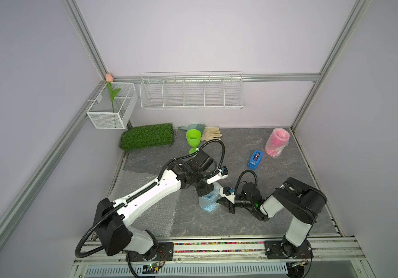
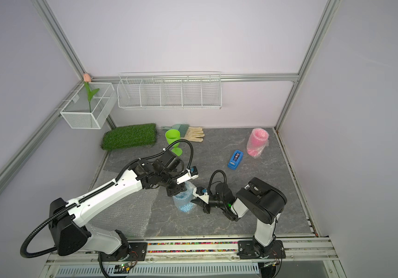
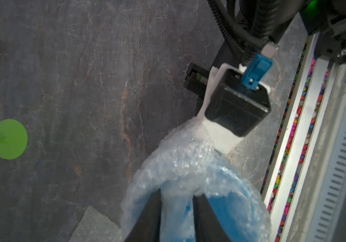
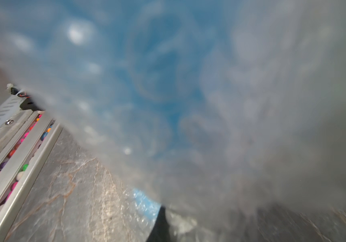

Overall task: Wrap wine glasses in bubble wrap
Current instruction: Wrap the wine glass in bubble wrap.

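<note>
A sky blue wine glass [image 1: 208, 201] stands upright mid-table, wound in bubble wrap [image 3: 188, 163]. My left gripper [image 3: 177, 191] reaches down from above, closing on a fold of the wrap at the glass's mouth. My right gripper [image 1: 220, 201] is at the bundle's right side, shut on the wrap there. In the right wrist view the wrap fills the picture and only one dark finger [image 4: 161, 226] shows. A bare lime green wine glass [image 1: 193, 139] stands at the back. A pink wine glass [image 1: 277, 142] in bubble wrap stands at the back right. Another sheet of bubble wrap [image 1: 154, 211] lies flat under my left arm.
A blue tape dispenser [image 1: 255, 160] lies between the pink bundle and my right arm. A green turf mat [image 1: 147, 136], a small brush [image 1: 193, 126] and a pale glove [image 1: 212, 133] lie along the back wall. A wire rack [image 1: 192, 92] and a mesh box [image 1: 112, 106] hang above.
</note>
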Controlling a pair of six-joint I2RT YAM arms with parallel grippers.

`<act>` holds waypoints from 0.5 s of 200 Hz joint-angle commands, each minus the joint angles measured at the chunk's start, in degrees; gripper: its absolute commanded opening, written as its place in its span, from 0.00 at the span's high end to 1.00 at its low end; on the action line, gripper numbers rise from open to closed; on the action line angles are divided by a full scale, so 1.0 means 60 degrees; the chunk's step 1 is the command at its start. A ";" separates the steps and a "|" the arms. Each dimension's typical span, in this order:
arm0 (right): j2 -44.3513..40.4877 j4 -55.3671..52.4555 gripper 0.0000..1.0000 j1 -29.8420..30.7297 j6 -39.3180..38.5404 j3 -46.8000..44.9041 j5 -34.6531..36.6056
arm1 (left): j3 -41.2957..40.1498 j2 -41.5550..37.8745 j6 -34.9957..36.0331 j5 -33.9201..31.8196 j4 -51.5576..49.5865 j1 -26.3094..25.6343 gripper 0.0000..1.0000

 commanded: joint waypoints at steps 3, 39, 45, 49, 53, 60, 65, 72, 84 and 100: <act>0.0240 0.0219 0.93 -0.0088 0.0119 -0.0004 -0.0262 | -0.0132 0.0544 0.0043 0.0377 -0.0249 0.0026 0.84; 0.0287 0.0219 0.93 -0.0096 0.0150 0.0012 -0.0288 | -0.0578 0.1041 0.0010 0.0657 0.0012 0.0024 1.00; 0.0294 0.0219 0.93 -0.0102 0.0150 0.0002 -0.0286 | -0.0659 0.1122 -0.0003 0.0736 0.0023 0.0033 1.00; 0.0301 0.0219 0.93 -0.0094 0.0148 0.0000 -0.0292 | -0.0710 0.1184 -0.0011 0.0807 0.0022 0.0024 1.00; 0.0302 0.0219 0.93 -0.0102 0.0149 0.0001 -0.0306 | -0.0754 0.1243 -0.0001 0.0880 0.0020 0.0027 1.00; 0.0313 0.0219 0.93 -0.0093 0.0150 0.0014 -0.0300 | -0.0854 0.1348 -0.0026 0.0973 0.0042 0.0028 1.00; 0.0315 0.0219 0.93 -0.0102 0.0149 0.0026 -0.0300 | -0.0904 0.1413 -0.0027 0.1023 0.0021 0.0025 1.00; 0.0316 0.0219 0.93 -0.0108 0.0158 0.0016 -0.0307 | -0.0977 0.1519 -0.0055 0.1098 -0.0017 0.0031 1.00; 0.0307 0.0219 0.93 -0.0108 0.0161 0.0016 -0.0309 | -0.1107 0.1652 -0.0088 0.1206 -0.0050 0.0024 1.00; 0.0316 0.0219 0.93 -0.0134 0.0179 0.0020 -0.0300 | -0.1244 0.1806 -0.0151 0.1355 -0.0102 0.0026 1.00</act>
